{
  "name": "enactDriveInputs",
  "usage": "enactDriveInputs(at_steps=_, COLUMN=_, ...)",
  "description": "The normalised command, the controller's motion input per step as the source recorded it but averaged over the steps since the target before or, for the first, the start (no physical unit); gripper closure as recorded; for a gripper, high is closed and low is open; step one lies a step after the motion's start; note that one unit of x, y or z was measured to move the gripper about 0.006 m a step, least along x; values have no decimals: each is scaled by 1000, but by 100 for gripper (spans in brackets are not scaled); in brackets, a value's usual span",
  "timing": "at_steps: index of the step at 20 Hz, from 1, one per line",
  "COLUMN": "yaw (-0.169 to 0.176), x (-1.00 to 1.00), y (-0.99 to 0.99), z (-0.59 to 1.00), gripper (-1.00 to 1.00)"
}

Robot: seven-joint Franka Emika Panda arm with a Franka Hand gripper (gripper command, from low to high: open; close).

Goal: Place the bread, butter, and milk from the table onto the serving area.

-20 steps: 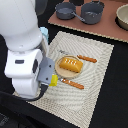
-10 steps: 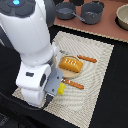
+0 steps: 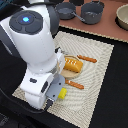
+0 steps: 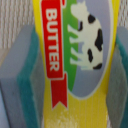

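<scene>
Butter (cow label) between jaws, over serving area

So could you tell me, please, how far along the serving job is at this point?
The bread already sits on the plate on the serving area. The butter is in hand: the wrist view shows it between the gripper's fingers, low over the mat's near edge. The milk is not visible in either view, so it may remain.

dining setup: pots, placemat
</scene>
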Motion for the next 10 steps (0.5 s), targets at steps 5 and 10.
enactDriveInputs(at_steps=5, yaw=-18, x=559, y=7, z=1000, gripper=-100)
enactDriveInputs(at_steps=10, yaw=14, x=229, y=324, z=982, gripper=-100)
